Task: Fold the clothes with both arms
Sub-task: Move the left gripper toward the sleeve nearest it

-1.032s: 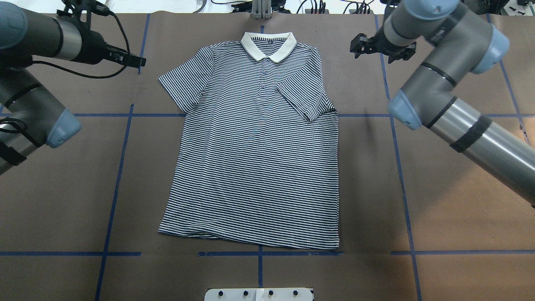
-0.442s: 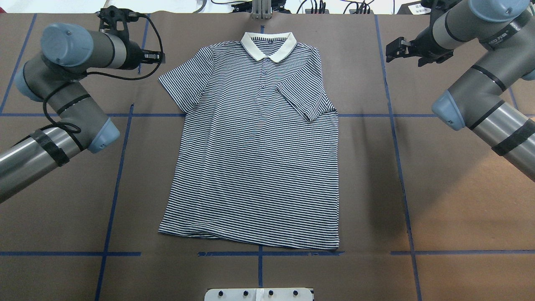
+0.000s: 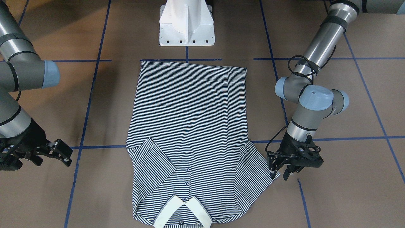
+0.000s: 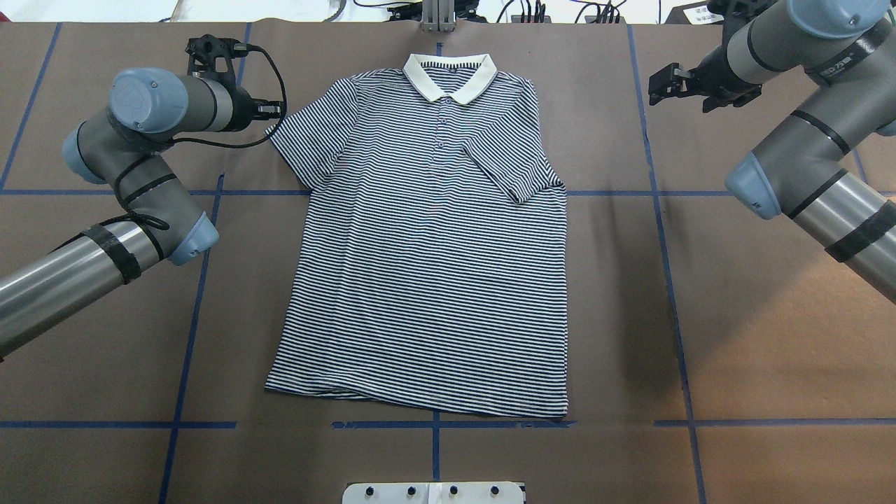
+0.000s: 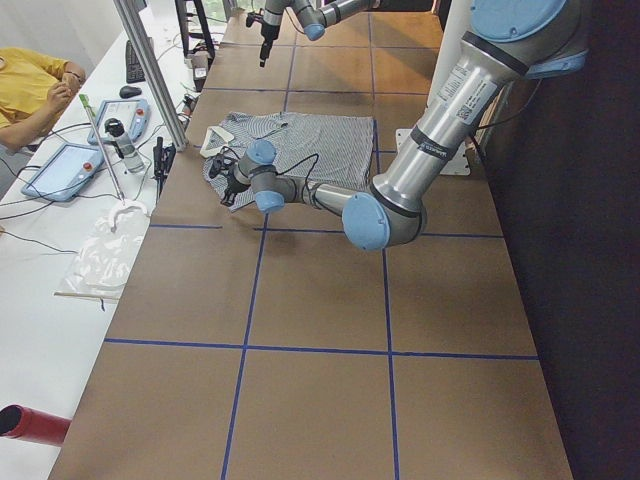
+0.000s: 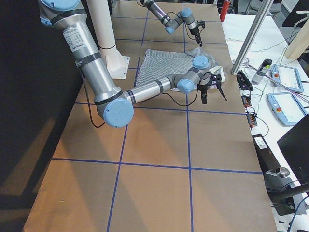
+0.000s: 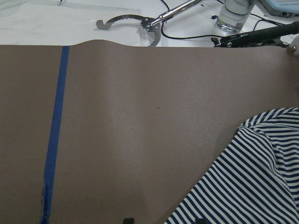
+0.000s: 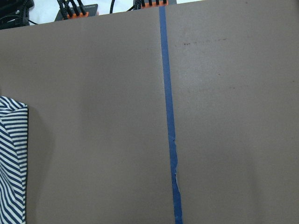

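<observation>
My left pincer [image 3: 279, 173] hangs with its jaws well apart and nothing in them, right at the outer corner of the spread sleeve [image 4: 308, 143]. In its wrist view the two black fingertips [image 7: 128, 220] sit at the bottom edge, and the striped sleeve hem runs in between them. I cannot tell whether they touch the cloth. Behind the pincer, the left arm [image 4: 133, 161] bends back across the table [image 4: 735, 336] toward my side.

My right pincer [image 3: 65, 155] is also parted and empty. It hovers over bare table well off the shirt's other shoulder, close to a blue tape line [image 4: 647, 161]. Its wrist camera shows only a sliver of stripes at the left edge. The right arm [image 4: 791, 147] reaches in from the far right.

The polo shirt [image 4: 427, 266] lies flat, front up, in the middle of the table between both arms. Its white collar [image 4: 449, 73] is at the edge away from the robot, and its hem points toward the white pedestal base [image 3: 186, 23]. The sleeve [image 4: 514, 171] on my right side is turned in over the chest, and the button placket runs down from the collar.

In the left side view, a person in yellow [image 5: 30, 80] sits at a white bench beyond the collar end.
</observation>
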You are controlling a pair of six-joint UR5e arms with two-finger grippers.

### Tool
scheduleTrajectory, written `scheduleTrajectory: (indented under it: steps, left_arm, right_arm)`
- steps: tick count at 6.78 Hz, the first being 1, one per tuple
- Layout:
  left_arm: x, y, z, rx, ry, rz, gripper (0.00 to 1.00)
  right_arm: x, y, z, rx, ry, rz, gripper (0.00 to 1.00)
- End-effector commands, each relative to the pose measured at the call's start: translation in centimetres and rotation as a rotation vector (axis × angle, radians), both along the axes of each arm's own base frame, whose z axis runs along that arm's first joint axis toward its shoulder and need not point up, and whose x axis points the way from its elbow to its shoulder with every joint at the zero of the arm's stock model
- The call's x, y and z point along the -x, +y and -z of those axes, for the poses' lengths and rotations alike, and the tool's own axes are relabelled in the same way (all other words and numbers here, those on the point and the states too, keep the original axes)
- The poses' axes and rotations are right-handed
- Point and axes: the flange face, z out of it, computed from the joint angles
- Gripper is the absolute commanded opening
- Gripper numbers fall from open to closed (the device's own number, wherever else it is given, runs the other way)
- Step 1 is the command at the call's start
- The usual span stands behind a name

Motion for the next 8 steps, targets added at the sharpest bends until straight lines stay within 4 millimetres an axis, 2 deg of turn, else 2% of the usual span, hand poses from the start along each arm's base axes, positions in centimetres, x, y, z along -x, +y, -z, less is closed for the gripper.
scheduleTrajectory:
  steps: [1, 8]
  left_arm:
    - [-0.7, 0.0, -1.0, 0.002, -0.021, 0.020, 0.53]
    - [-2.2, 1.2, -1.4, 0.003, -0.024, -0.002, 0.48]
  right_arm:
    - [0.0, 0.0, -0.1, 0.002, 0.001, -0.001, 1.00]
    - [-0.2, 0.2, -0.9, 0.011, 0.007, -0.002, 1.00]
